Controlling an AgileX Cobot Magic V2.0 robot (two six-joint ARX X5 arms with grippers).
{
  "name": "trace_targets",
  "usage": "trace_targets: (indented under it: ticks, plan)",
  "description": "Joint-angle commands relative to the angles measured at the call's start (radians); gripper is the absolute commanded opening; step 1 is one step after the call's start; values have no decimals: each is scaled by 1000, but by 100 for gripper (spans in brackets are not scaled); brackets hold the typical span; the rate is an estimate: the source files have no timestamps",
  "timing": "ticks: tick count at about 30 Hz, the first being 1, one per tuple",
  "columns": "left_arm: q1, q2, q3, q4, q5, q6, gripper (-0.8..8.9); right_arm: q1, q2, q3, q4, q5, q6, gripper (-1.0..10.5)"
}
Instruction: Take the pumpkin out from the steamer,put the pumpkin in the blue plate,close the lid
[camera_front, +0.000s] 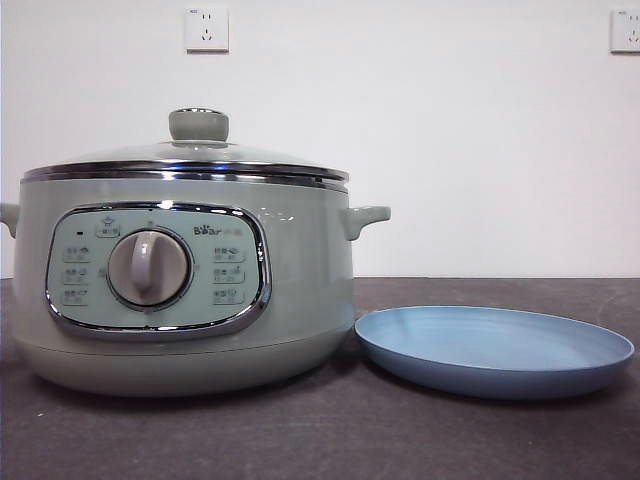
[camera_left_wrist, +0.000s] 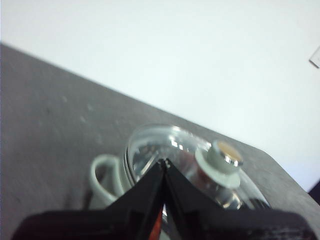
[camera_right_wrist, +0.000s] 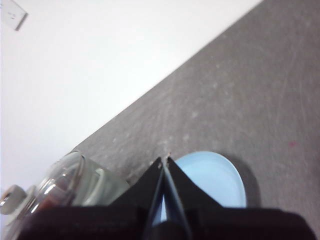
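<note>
Nothing done yet: lid (camera_front: 186, 158) sits on steamer (camera_front: 180, 290), pumpkin not clearly visible, presumably inside. Blue plate (camera_front: 495, 350) empty on table (camera_front: 400, 440). Left gripper (camera_left_wrist: 164, 161) and right gripper (camera_right_wrist: 165, 159): fingers closed, holding nothing, short of steamer and plate.

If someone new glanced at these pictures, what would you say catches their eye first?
Most striking is the large round sage-green steamer standing on the dark table, capped by its domed glass lid with a pale green knob. Beside it lies the wide shallow light-blue plate, holding nothing. Both wrist views show black jaws pressed together: the left gripper short of the steamer, the right gripper short of the plate.
</note>
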Motion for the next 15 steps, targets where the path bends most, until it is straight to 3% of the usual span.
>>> trace_targets:
  ticks: [1, 10, 15]
  plan:
    - [3, 42, 63, -23, -10, 69, -8, 1, 34, 69, 2, -1, -60, -11]
    - [3, 298, 280, -87, 0, 219, -8, 1, 185, 281, 1, -2, -192, -7]
    - [3, 446, 414, -152, 19, 332, -4, 1, 304, 418, -44, -3, -322, 2]
